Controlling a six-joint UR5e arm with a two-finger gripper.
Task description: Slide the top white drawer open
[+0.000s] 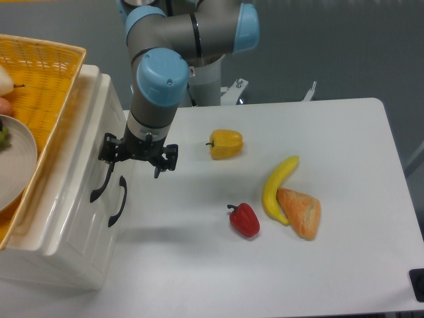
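Observation:
The top white drawer (78, 165) is the upper part of the glossy cabinet front at the left, and it sits pushed in. Its black curved handle (100, 187) lies just left of the lower drawer's handle (118, 201). My gripper (133, 163) hangs pointing down against the cabinet front, right above the handles. It is open with nothing between its fingers. The left finger (106, 154) is over the top end of the upper handle; I cannot tell whether they touch. The right finger (161, 163) is over the table.
A yellow wicker basket (56, 73) with a plate (16, 165) rests on top of the cabinet. On the white table lie a yellow pepper (226, 143), a red pepper (244, 220), a banana (278, 187) and a piece of bread (301, 212).

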